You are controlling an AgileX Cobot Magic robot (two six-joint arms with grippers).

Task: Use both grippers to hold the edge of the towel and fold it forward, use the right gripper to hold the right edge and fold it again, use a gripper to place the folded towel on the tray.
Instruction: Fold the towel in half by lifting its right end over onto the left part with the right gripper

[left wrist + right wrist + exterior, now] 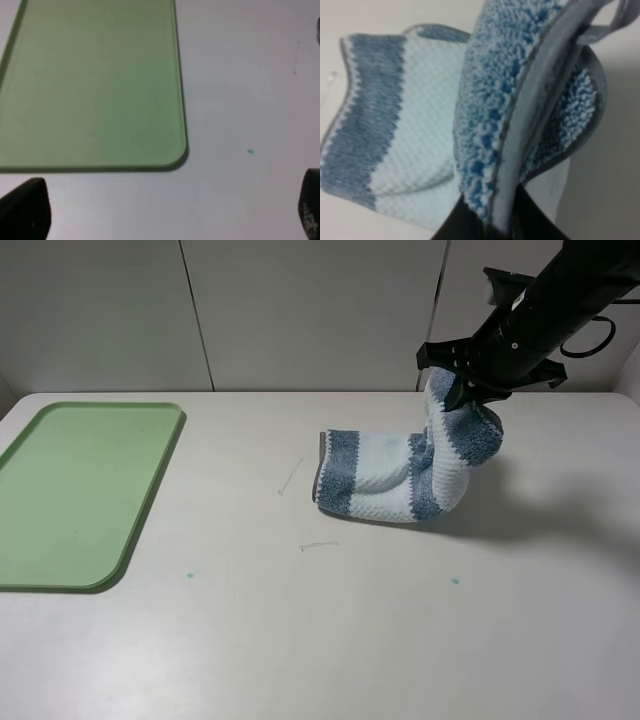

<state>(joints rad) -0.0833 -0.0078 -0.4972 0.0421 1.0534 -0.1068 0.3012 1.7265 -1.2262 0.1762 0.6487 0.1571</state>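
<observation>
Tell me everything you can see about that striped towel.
The towel is soft, waffle-textured cloth in broad pale mint and dusty blue stripes with thin grey edging. It looks folded double. Its left part lies on the white table, right of the green tray; its right edge is lifted and curled over, pinched in the right gripper.
</observation>
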